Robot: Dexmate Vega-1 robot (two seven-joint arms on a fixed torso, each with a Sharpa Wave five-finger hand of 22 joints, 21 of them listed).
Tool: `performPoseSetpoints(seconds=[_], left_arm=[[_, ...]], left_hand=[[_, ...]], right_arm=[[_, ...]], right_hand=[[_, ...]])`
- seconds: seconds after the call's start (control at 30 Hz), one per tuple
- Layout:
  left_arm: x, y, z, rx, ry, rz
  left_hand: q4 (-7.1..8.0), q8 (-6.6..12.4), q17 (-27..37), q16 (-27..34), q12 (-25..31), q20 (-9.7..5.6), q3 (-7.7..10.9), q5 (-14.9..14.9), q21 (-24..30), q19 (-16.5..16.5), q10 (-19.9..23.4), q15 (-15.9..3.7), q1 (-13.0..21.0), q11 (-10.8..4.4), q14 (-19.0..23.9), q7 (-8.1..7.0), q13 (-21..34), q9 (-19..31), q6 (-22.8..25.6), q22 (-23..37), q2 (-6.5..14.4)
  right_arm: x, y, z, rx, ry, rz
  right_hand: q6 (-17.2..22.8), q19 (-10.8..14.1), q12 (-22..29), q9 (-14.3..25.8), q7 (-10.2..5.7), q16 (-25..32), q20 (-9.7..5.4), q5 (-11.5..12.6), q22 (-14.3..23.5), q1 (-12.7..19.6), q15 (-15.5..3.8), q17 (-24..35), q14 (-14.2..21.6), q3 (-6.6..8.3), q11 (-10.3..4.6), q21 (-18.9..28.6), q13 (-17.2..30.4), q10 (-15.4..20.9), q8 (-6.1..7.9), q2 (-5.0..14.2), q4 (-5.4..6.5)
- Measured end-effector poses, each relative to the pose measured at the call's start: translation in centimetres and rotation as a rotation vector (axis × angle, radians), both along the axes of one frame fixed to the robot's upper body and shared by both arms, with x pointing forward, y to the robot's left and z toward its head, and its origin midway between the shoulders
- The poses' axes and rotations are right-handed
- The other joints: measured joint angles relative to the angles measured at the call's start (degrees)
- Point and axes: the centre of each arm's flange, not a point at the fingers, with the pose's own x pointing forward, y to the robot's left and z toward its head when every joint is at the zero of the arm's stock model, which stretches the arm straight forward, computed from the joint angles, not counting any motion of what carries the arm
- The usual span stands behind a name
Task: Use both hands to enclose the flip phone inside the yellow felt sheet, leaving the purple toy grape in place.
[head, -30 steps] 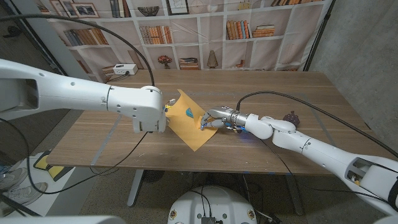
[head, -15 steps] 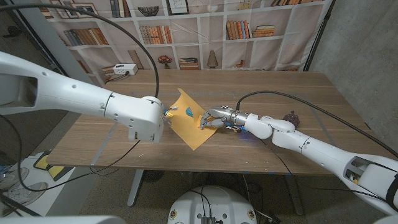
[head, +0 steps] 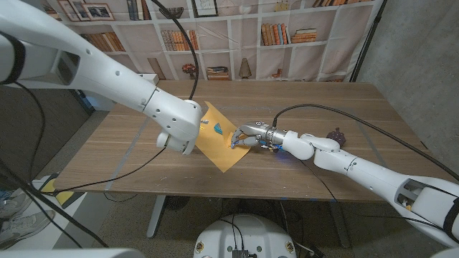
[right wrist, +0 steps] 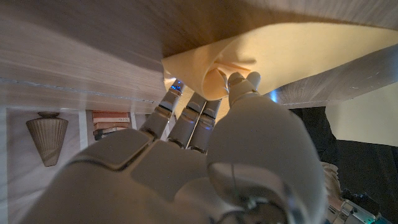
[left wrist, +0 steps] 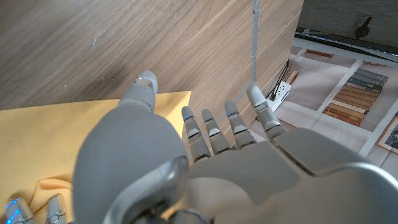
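Ideally the right hand [head: 244,135], pinching a bunched edge of the yellow felt sheet [head: 217,149] mid-table, draws it across slowly while the left hand [head: 179,132], fingers apart and empty, steadies the far corner; the flip phone's place under the felt I cannot tell, and the purple toy grape [head: 336,134] sits well apart.

A white bookshelf backdrop [head: 237,36] with books and ornaments stands behind the wooden table [head: 344,115], beside a grey wall [head: 416,50].

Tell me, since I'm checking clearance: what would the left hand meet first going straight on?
Probably bare table: the left hand points past the yellow felt sheet edge. Depth is unclear.
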Motion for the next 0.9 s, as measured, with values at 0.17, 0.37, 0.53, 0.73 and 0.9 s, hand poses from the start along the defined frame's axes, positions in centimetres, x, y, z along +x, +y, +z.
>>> performPoseSetpoints(seconds=[0.17, 0.37, 0.53, 0.73, 0.9], left_arm=[[0.5, 0.2, 0.1, 0.037, -0.024, -0.006], [1.1, 0.2, 0.4, 0.076, -0.082, -0.050], [1.7, 0.8, -0.3, 0.064, -0.124, -0.085], [2.3, 0.8, -0.2, 0.071, -0.168, -0.105], [3.3, 1.1, -0.7, 0.064, -0.191, -0.095]], left_hand=[[0.56, -0.20, 0.4, 0.0, 0.2, -0.09, -0.56, 0.0, 0.0, 0.1, -0.4, -0.31, 0.0, -0.17, 0.3, 0.08, 0.2, -0.1, 0.0, -0.8, 0.0], [1.12, -2.06, 0.6, 0.0, 0.2, -0.09, -1.58, 0.0, 0.0, 0.1, -0.8, -0.30, -0.9, 0.21, 0.3, -0.02, 0.5, -0.7, -3.2, -1.6, 0.8], [1.75, -2.79, 0.7, 0.0, 0.2, -0.09, -2.21, -0.3, 0.0, 0.1, -0.8, -0.07, -1.6, 0.21, 0.5, -0.02, 0.7, -0.7, -4.4, -2.0, 0.7], [1.92, -3.17, 0.7, 0.0, 1.0, -0.50, -2.37, -0.3, 0.3, 0.5, -0.5, -0.07, -2.1, -0.11, 1.4, 0.08, 0.8, -0.7, -4.9, -2.6, 0.8], [1.51, -3.17, 0.7, -0.4, 1.1, -0.50, -2.77, -0.3, 0.3, 0.5, -0.5, 0.01, -2.0, -0.11, 1.4, 0.08, 1.1, -0.7, -4.9, -2.8, 0.8]], right_arm=[[0.2, -0.1, 0.1, 0.001, -0.001, -0.003], [0.3, -0.3, 0.2, 0.003, -0.001, -0.005], [0.4, -0.4, 0.3, 0.005, 0.000, -0.006], [0.5, -0.5, 0.4, 0.006, 0.000, -0.008], [0.6, -0.6, 0.4, 0.007, 0.001, -0.009]], right_hand=[[0.0, 0.0, 0.0, 0.0, 0.00, 0.0, 0.00, -0.4, 0.0, 0.0, -0.06, -0.2, 0.3, 0.00, 0.00, 0.0, 0.3, 0.0, -0.18, 0.01, 0.00], [0.0, 0.0, 0.0, 0.0, 0.00, -0.2, 0.00, -0.4, -0.3, 0.0, -0.06, 0.0, 0.3, 0.16, -0.21, 0.0, 0.3, 0.2, -0.20, 0.01, -0.17], [0.0, 0.0, -0.4, 0.0, 0.00, -0.2, 0.00, -0.8, -0.3, -0.2, -0.06, 0.0, 0.3, 0.25, -0.31, 0.0, 0.5, 0.3, -0.53, 0.04, -0.26], [0.0, 0.0, -0.4, 0.0, 0.00, -0.2, 0.00, -0.8, -0.3, -0.6, -0.06, 0.0, 0.3, 0.39, -0.31, 0.0, 0.5, 0.3, -0.62, -0.01, -0.41], [0.0, 0.0, -0.4, 0.0, 0.00, -0.2, 0.00, -1.1, -0.3, -0.7, -0.06, 0.0, 0.3, 0.84, -0.44, 0.0, 0.5, 0.4, -0.64, -0.09, -0.41]])
